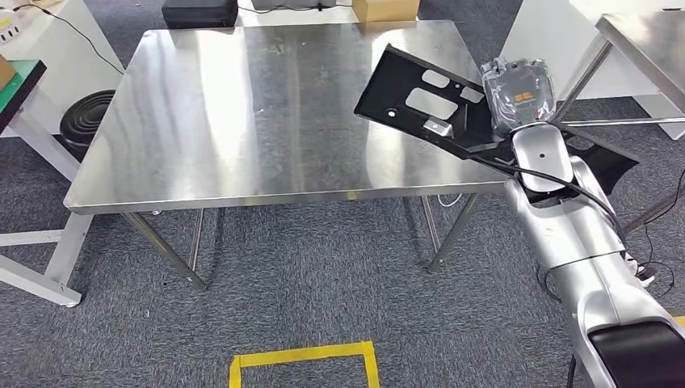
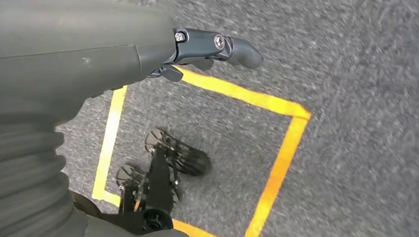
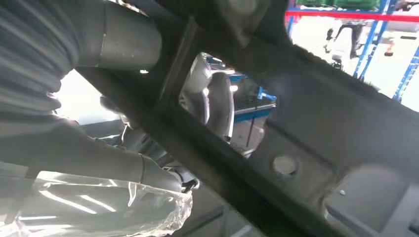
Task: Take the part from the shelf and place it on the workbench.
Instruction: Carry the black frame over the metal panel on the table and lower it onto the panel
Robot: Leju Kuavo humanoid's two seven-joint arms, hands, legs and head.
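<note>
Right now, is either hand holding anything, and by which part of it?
The right hand holds the black part near its middle, over the workbench. The left hand hangs above the floor, holding nothing.

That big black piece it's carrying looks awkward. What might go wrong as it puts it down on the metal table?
The black panel hangs tilted over the steel workbench's right edge, held near its middle by the right hand. It may tip in the grip, or land partly overhanging and slide off. The clear plastic bag by the hand might also get trapped underneath.
</note>
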